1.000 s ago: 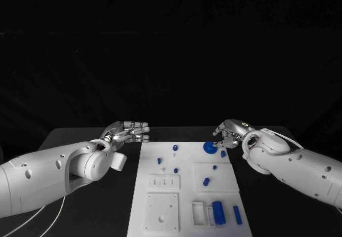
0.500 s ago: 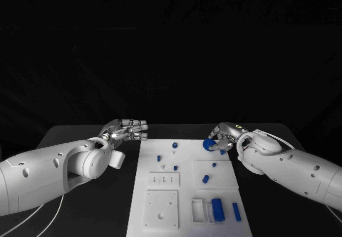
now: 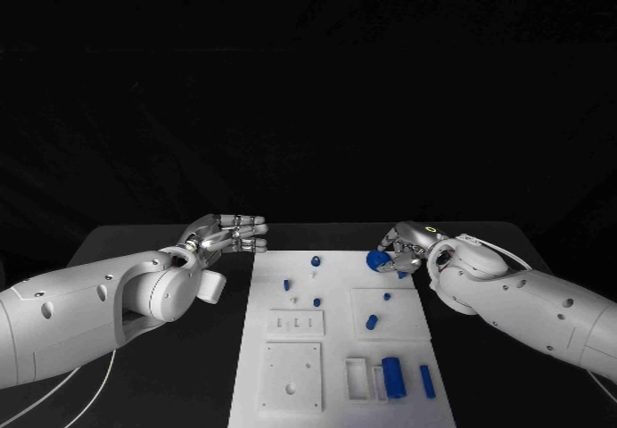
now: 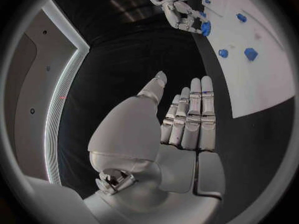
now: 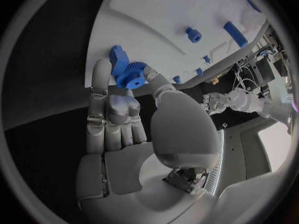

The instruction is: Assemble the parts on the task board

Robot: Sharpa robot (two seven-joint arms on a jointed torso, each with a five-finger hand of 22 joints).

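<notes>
The right hand (image 3: 409, 246) pinches a blue gear (image 5: 129, 74) in its fingertips at the task board (image 3: 337, 357) far edge. The left hand (image 3: 226, 236) hovers flat, fingers extended, holding nothing. Nothing has moved noticeably since 0.5 s ago.

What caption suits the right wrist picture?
Right hand holds a blue gear part above the white task board.

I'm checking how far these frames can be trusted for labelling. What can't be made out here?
- Blue toothed gear part: right hand holds it; in the head view its fingers cover the right edge of it.
- Small blue pegs on the white task board: too small to tell their shapes.
- Left hand: the head view hides its palm.
</notes>
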